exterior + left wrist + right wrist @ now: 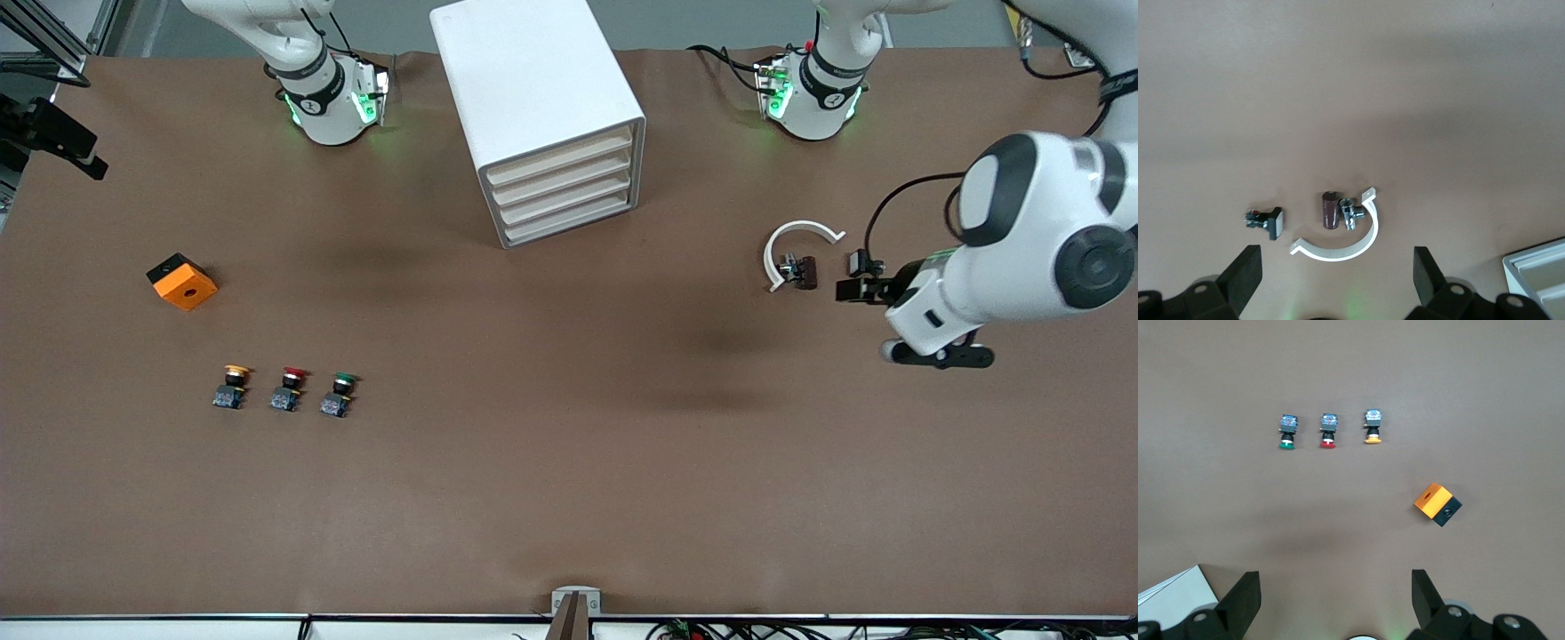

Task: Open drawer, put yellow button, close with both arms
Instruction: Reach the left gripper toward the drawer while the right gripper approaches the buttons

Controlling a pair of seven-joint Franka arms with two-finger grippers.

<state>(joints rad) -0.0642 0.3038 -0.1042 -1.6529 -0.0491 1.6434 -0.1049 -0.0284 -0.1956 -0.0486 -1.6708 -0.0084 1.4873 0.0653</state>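
The drawer (558,155), top one of four in the white cabinet (533,84), sits pushed in flush with the other three. The cabinet stands between the two arm bases. The yellow button (231,388) is on the brown table (569,498), way over toward the right arm's end and nearer the front camera than the cabinet. It's first in a row with a red button (288,389) and a green button (339,396) beside it. An orange box (182,281) lies a bit farther from the camera than that row.

Left gripper (1335,280) hangs over a white curved clip (796,251) and some small dark parts (798,270), fingers spread wide, holding nothing. Right gripper (1335,600) is up high above the table, fingers also spread apart and empty, looking down on the buttons
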